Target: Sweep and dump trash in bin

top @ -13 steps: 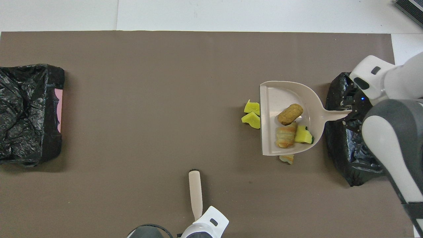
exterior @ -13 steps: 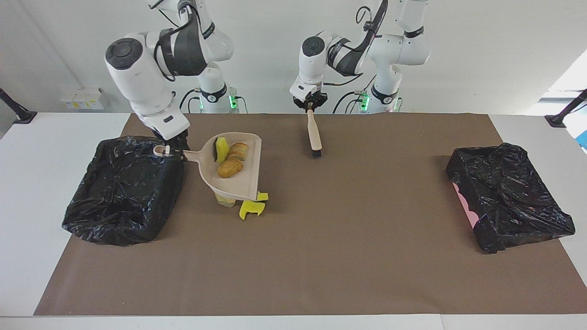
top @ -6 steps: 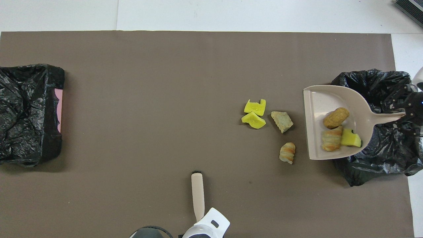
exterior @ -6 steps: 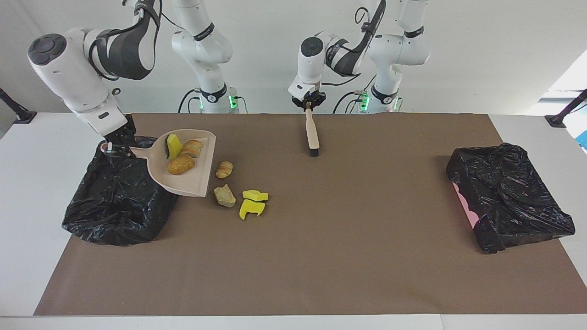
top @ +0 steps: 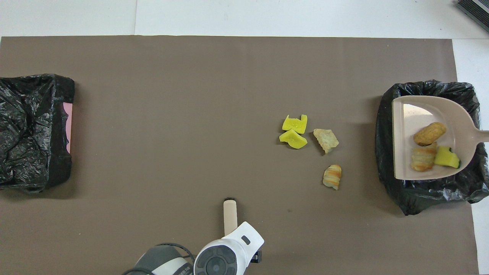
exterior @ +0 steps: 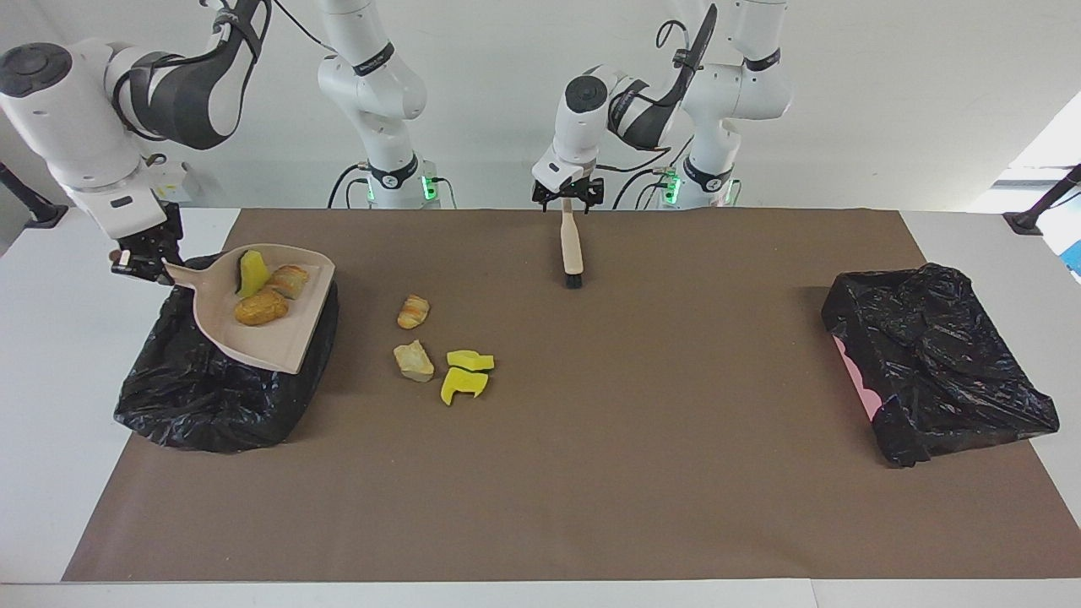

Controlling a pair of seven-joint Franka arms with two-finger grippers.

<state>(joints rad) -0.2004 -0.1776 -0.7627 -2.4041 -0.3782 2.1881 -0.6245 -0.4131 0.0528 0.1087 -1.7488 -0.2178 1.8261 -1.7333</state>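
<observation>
Frame left: the right gripper (exterior: 139,262), fingers clenched on the dustpan (exterior: 270,338) handle, holds it over the bin (exterior: 194,397), mouth toward centre. The left gripper (exterior: 570,200) hangs with fingers released above the brush (exterior: 572,245).

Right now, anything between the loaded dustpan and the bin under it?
Nothing visible. The dustpan, held by its handle in the right gripper, hangs over the open black-lined bin, three trash pieces on it; no lid or object in between.

A brown mat (exterior: 591,473) is spread over the white table (exterior: 51,422). A second black-bagged bin (exterior: 933,371) is set at the left arm's end.
</observation>
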